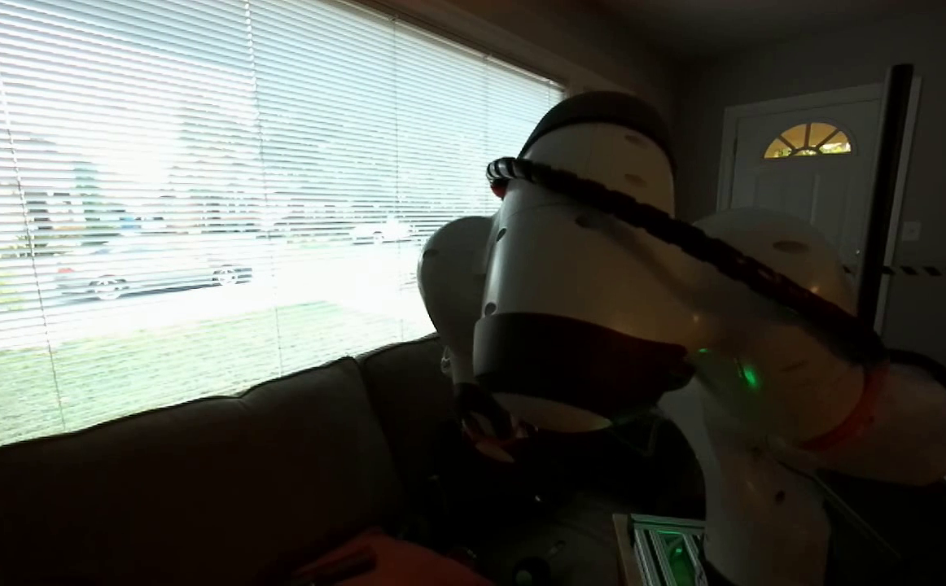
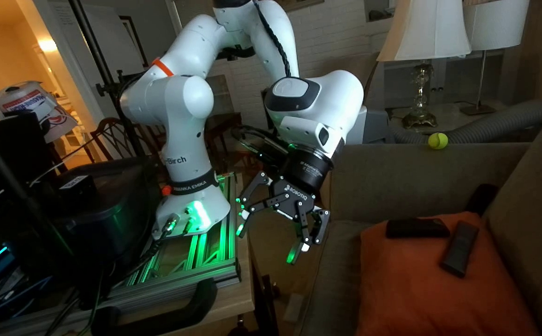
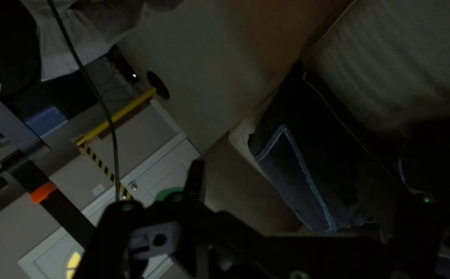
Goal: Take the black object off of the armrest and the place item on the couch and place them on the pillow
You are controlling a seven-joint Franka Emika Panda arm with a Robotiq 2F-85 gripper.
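In an exterior view, the orange pillow (image 2: 415, 289) lies near, at the right, on the couch (image 2: 334, 280). On the pillow are a remote (image 2: 460, 249) and, just beside it to the left, a flat black object (image 2: 418, 228); a narrow strip of orange shows between them. Well to the left, the gripper (image 2: 267, 242) hangs in the air, its two fingers spread wide. Farther, in the corner by the armrest (image 2: 411, 182), is a dark thing (image 2: 482, 198) which I cannot identify. A ball (image 2: 438, 141) rests on the armrest. Behind stand a cream lamp (image 2: 424, 32) and a white lamp (image 2: 497, 25).
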